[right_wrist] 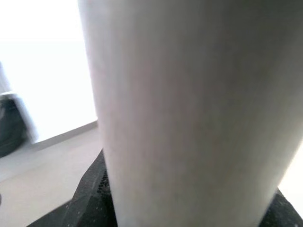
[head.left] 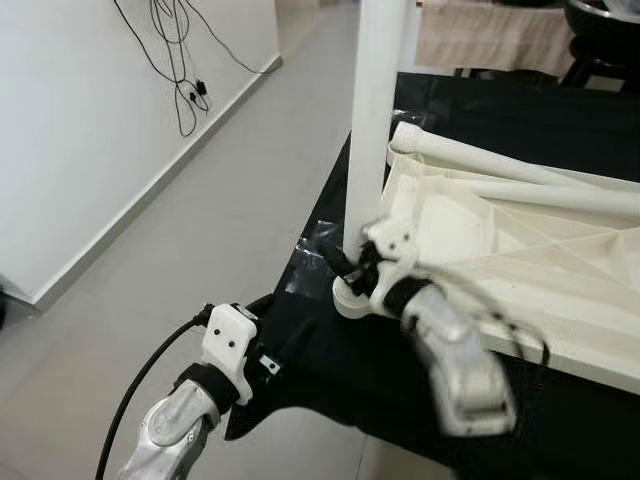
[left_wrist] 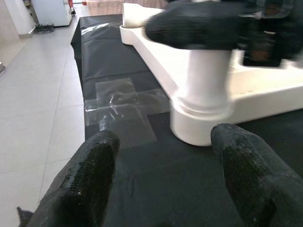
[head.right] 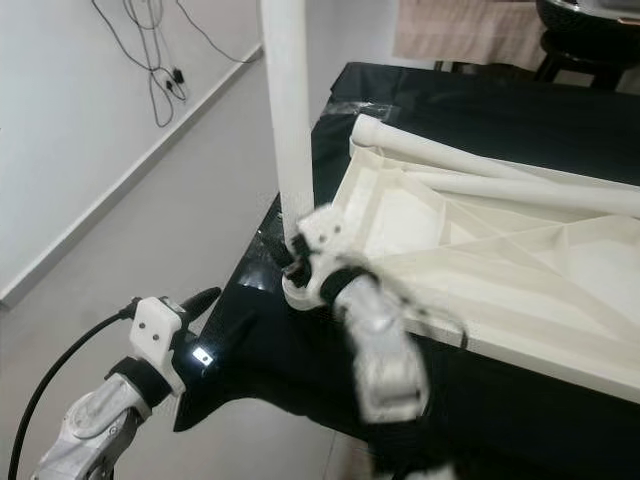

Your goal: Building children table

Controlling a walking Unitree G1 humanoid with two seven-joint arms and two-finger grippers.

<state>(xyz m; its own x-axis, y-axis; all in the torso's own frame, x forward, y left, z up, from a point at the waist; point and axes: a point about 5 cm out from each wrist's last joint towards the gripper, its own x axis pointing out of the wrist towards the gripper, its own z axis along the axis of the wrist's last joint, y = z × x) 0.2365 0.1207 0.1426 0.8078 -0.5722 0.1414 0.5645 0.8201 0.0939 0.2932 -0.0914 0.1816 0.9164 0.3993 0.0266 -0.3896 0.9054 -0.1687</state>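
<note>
A white children's table top (head.left: 520, 250) lies upside down on a black cloth (head.left: 330, 350). One white table leg (head.left: 375, 110) stands upright in the near left corner socket (left_wrist: 199, 118). My right gripper (head.left: 350, 265) is shut on this leg just above the socket, and the leg (right_wrist: 189, 109) sits close between its black fingers (right_wrist: 92, 194). My left gripper (head.left: 285, 350) hovers open over the cloth's near edge, a little short of the socket, with nothing between its fingers (left_wrist: 92, 161). Two loose white legs (head.left: 500, 160) lie across the table's underside.
Grey tile floor (head.left: 200, 220) runs along the left to a white wall with hanging black cables (head.left: 175, 60). A patch of clear tape (left_wrist: 118, 104) lies on the cloth beside the socket. Beige fabric (head.left: 490, 35) shows at the back.
</note>
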